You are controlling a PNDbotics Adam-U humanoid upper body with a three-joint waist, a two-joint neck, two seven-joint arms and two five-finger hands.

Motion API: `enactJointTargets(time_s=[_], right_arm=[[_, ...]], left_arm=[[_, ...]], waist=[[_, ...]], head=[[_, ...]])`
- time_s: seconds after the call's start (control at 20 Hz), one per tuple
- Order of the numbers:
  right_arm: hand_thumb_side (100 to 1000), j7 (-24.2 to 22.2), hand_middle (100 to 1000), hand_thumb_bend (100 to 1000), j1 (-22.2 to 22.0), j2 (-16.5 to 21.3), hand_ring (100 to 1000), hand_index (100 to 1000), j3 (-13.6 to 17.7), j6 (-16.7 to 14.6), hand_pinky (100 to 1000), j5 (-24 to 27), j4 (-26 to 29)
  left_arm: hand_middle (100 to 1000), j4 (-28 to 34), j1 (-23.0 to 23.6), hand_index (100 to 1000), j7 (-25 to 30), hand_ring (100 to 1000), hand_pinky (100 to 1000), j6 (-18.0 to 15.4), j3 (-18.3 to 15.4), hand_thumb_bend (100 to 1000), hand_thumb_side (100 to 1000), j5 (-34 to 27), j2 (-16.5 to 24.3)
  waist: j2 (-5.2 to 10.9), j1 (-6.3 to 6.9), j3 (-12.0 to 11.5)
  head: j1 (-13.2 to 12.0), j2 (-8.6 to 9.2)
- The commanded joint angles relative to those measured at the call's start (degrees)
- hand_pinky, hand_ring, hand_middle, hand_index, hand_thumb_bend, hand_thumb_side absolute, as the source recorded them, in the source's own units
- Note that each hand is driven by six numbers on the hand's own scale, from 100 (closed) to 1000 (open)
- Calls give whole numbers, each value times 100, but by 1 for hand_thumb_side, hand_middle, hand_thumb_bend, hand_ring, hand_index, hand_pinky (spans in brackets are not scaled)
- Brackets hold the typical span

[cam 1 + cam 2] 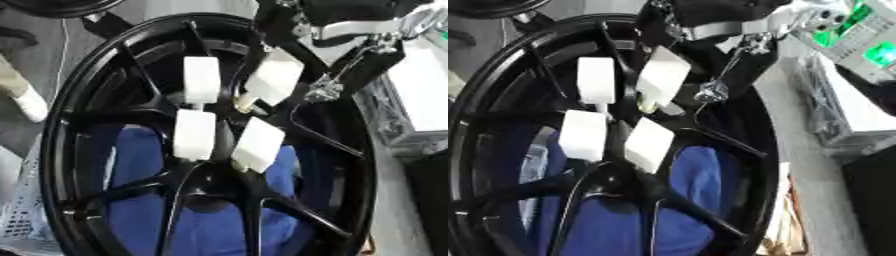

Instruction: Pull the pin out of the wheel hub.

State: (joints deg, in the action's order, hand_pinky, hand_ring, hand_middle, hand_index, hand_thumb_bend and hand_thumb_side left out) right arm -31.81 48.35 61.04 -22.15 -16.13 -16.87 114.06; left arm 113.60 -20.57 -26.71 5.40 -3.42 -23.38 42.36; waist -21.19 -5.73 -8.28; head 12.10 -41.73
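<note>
Looking down on a large black wheel hub [58,150], tilted across the view and lying over blue cloth [140,210], with a grey case [420,100] just beside its right rim. Reaching in from the upper right with the right robot hand [273,30], dark against dark spokes, low over the centre of the wheel. Cannot tell whether its fingers are apart or clamped on anything, so cannot count on a hold. Clustered at the centre, four white pin blocks: upper left [201,75], lower left [193,134], lower right [259,144], and the upper-right pin [276,80], yellowish at its lower tip and closest under the hand; likely the one to draw. Hanging just right of that pin, a small shiny metal part of the hand itself. Judging the risks from here, in order of size: might drag or rock the whole wheel on the soft cloth if pulled off the pin's axis. Might knock a neighbouring block, packed so near. Might slip off the smooth white face on a shallow pinch — or snag that metal part on a block on the way out.
</note>
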Motion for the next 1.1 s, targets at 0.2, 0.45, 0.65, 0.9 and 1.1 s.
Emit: enactJointTargets(time_s=[0.2, 0.45, 0.65, 0.9, 1.1], right_arm=[[100, 415, 484, 100, -397, 459, 688, 510, 974, 555, 792, 315, 53], [100, 921, 487, 100, -817, 505, 687, 519, 1833, 1376, 791, 117, -295], [100, 1323, 500, 100, -990, 477, 691, 536, 2385, 1752, 792, -390, -1395], [100, 1621, 545, 100, -1128, 410, 723, 605, 2790, 2061, 801, -1189, -2818], [100, 1593, 737, 255, -1190, 348, 819, 780, 2940, 2262, 842, -1550, -3427]], left_arm=[[754, 100, 16, 733, -42, 697, 773, -20, -111, 243, 874, 16, 140], [755, 100, 53, 733, -71, 697, 773, -38, -143, 242, 874, 33, 144], [756, 100, 103, 733, -103, 698, 774, -46, -171, 242, 875, 44, 143], [757, 100, 123, 733, -115, 698, 774, -48, -180, 241, 874, 47, 138], [758, 100, 128, 733, -125, 699, 774, -59, -191, 241, 873, 52, 142]], waist=[[152, 68, 45], [144, 96, 89], [141, 109, 117], [138, 131, 123], [141, 147, 115]], head=[[-66, 26], [-103, 27], [-147, 20], [-181, 28], [-184, 29]])
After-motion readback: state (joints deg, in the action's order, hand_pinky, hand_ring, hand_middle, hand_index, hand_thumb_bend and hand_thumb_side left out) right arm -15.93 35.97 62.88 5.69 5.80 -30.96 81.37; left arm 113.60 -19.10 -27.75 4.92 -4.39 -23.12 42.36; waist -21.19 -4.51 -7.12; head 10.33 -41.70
